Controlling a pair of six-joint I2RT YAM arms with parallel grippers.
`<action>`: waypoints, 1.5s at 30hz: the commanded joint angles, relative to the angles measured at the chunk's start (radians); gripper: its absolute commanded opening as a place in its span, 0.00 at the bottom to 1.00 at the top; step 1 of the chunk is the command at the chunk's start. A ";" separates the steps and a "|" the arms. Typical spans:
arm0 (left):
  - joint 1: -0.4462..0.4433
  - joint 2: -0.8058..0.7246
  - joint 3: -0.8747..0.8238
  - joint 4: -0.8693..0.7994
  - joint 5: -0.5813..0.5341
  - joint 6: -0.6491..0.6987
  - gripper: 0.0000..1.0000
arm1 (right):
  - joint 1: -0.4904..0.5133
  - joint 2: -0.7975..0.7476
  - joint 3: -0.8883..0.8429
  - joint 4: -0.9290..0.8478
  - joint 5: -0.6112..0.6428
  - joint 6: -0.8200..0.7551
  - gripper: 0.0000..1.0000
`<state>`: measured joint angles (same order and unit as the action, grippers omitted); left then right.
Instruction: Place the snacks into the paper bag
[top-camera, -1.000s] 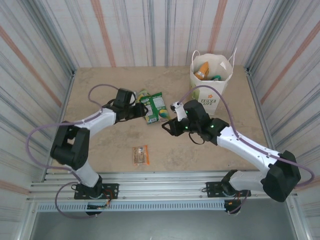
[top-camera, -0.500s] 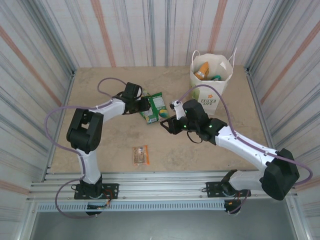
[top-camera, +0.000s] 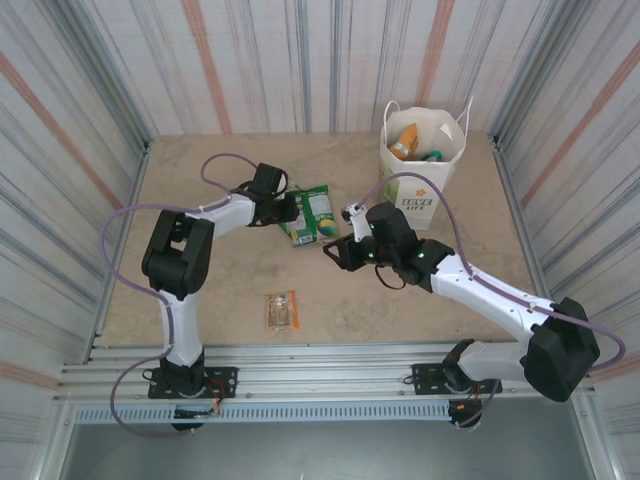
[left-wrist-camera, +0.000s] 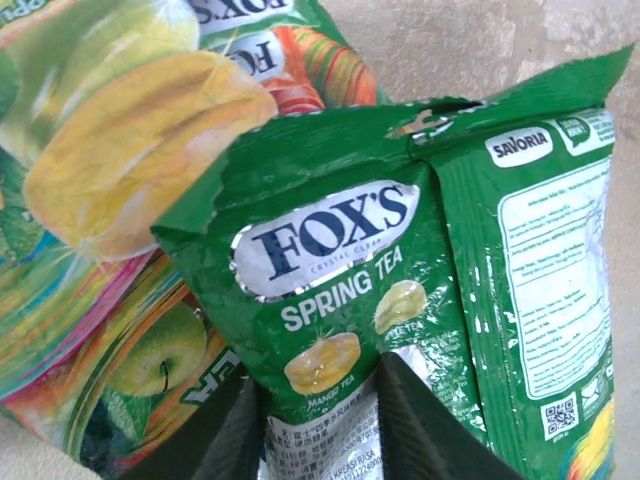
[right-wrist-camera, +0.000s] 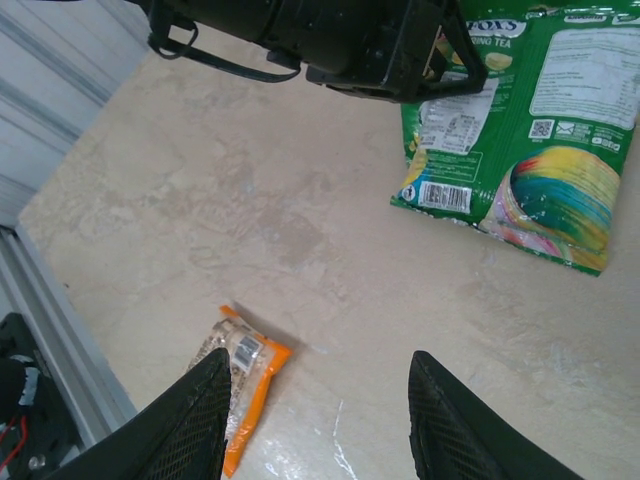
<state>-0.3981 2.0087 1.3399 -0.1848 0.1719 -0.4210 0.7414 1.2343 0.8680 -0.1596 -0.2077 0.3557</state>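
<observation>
My left tool (left-wrist-camera: 320, 440) stands narrow over the left side edge of the green packet (left-wrist-camera: 340, 290). This edge sits between my two fingers, but I cannot tell whether they already pinch it. The long axis of the packet runs across the tool's reach, so I take it by the side edge and not by an end. It lies partly on top of a multicoloured packet (left-wrist-camera: 110, 150), in the far half of the table (top-camera: 200, 290), about midway between the left and right edges.

The paper bag (top-camera: 420, 190) stands upright at the far right corner, beyond the packets as seen from my left arm. I judge that the carry must therefore go to the right and up over its rim.

My right tool (right-wrist-camera: 315, 420) is wide and empty, nearer to the bag. The small clear packet (right-wrist-camera: 243, 365) lies by the near edge.
</observation>
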 joint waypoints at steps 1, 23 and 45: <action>0.003 0.016 0.003 -0.034 0.006 0.045 0.24 | 0.001 -0.036 -0.023 0.005 0.032 0.008 0.49; -0.004 -0.376 -0.227 0.096 0.266 0.271 0.00 | -0.070 -0.239 -0.145 0.053 0.062 -0.015 0.52; -0.118 -0.768 -0.290 0.211 0.690 0.439 0.00 | -0.233 -0.387 -0.293 0.267 -0.170 -0.048 0.61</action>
<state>-0.5079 1.2762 1.0389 -0.0444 0.7685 -0.0208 0.5205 0.8822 0.5903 0.0372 -0.3347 0.3321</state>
